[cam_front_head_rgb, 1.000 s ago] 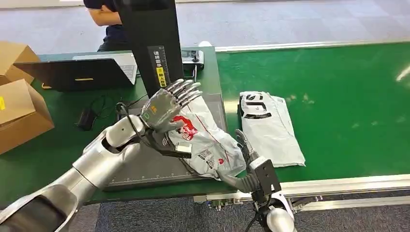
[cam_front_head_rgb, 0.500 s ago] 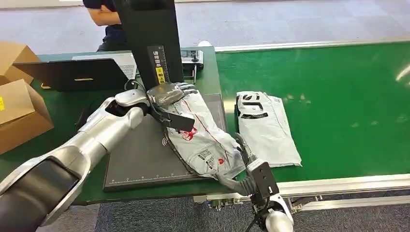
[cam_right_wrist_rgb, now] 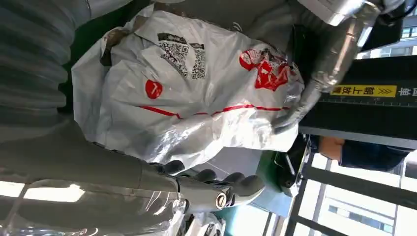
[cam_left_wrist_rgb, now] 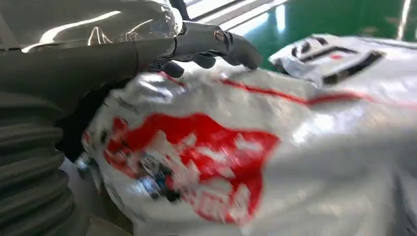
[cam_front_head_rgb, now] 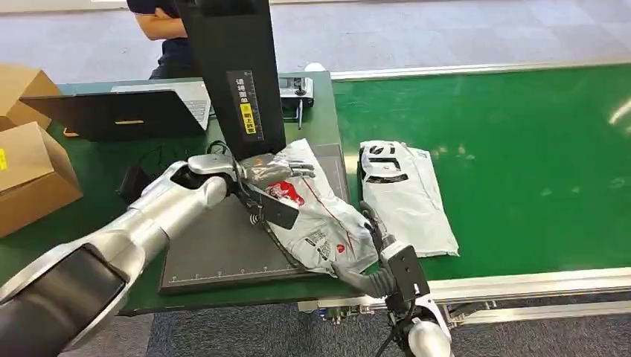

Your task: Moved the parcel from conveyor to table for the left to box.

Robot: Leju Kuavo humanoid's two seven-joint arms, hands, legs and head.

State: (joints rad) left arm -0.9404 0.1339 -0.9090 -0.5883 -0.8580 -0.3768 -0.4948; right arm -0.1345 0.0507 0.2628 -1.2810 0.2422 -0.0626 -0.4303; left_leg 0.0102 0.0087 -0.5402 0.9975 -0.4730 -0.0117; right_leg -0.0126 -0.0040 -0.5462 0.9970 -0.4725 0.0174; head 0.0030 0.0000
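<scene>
The parcel, a crinkled white bag with red marks, lies slanted on the dark mat on the table. My left hand lies palm down on its far end, below the black post. The left wrist view has the thumb and fingers stretched over the bag, with nothing pinched between them. My right hand stands at the bag's near right edge. Seen from the right wrist, its fingers lie along the edge of the bag and the thumb is off it.
A second white parcel lies on the green conveyor just right of the mat. A black post rises behind the mat. A laptop, cables and cardboard boxes occupy the table's left. A person sits behind.
My left hand came down from a raised, spread pose onto the far end of the parcel. The second parcel crept left on the belt. The right hand barely moved.
</scene>
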